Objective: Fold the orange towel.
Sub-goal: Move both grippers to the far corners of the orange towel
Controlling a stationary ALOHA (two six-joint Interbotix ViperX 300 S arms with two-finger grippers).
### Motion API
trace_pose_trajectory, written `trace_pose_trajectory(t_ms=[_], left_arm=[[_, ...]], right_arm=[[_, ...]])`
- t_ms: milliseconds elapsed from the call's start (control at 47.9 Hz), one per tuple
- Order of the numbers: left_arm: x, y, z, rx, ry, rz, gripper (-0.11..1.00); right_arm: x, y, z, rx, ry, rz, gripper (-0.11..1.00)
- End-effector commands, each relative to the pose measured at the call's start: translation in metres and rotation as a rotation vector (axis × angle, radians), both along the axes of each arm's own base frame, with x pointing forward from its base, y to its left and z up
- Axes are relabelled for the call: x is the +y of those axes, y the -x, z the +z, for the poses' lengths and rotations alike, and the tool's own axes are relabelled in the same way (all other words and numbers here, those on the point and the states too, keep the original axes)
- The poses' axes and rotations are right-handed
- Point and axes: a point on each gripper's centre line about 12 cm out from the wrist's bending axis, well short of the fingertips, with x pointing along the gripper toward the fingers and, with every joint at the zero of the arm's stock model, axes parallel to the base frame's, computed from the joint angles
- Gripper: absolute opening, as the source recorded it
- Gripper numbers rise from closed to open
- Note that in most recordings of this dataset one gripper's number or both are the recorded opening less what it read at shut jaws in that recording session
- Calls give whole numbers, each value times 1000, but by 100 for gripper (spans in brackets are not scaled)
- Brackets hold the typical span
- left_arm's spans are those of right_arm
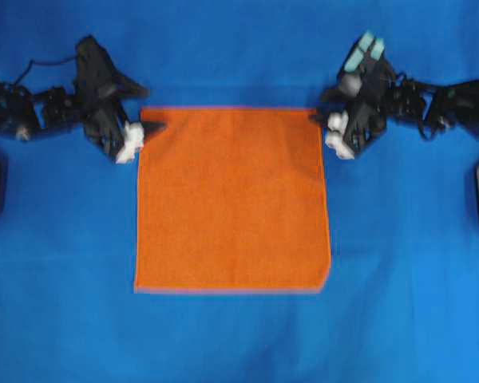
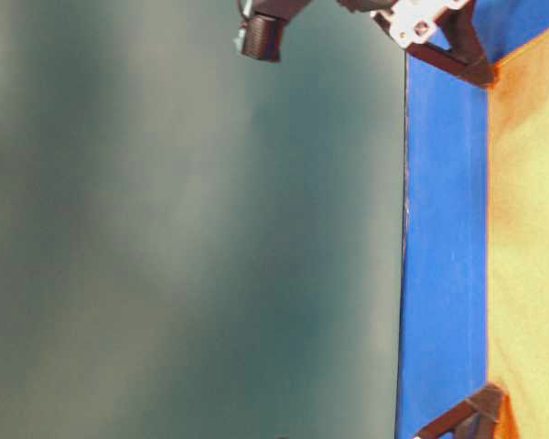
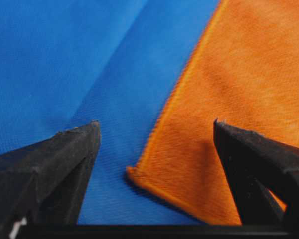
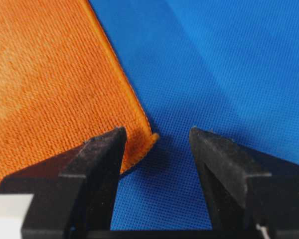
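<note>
The towel [image 1: 233, 199] lies flat and fully spread on the blue sheet [image 1: 239, 339], near the middle of the overhead view. All four hems are exposed. Three corners are square; the corner at lower right in the overhead view is clipped. Bare sheet surrounds the towel on every side, with the widest open bands below it and to either flank. No containers show in any view.

Left gripper [image 1: 148, 132]: positioned at the towel's upper-left corner in the overhead view. Jaws stand wide apart. In the left wrist view [image 3: 157, 130] the towel corner sits between the two fingers, one finger [image 3: 65, 164] over bare sheet, the other over the cloth. Nothing is clamped; contact with the cloth cannot be confirmed.

Right gripper [image 1: 326, 126]: positioned at the towel's upper-right corner. Jaws apart, somewhat narrower than the left. In the right wrist view [image 4: 157, 135] the corner tip lies in the gap, one finger [image 4: 97, 164] over the hem, the other over the sheet. Nothing is held.

The table-level view shows finger tips at two towel corners, mostly cropped
</note>
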Motion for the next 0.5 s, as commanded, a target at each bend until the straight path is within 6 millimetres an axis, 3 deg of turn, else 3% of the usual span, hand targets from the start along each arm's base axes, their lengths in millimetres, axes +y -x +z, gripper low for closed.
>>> trace_pose_trajectory(t_ms=[0,167,251,376,480], left_arm=[[8,-4,3,-18,-9,19,86],[9,-3,0,0,-4,19,75],[8,-2,-2,23,-1,14,56],[5,-1,-6,58,9,1,25],[0,-2,-7,68,10,-18,8]], right_arm=[[-4,-7,4,-26,9,-6,58],[-5,-9,1,-17,7,-4,53],[-4,-9,0,-13,8,-2,37],[-4,-8,-1,-8,8,1,2],[-4,-8,-1,-9,7,0,1]])
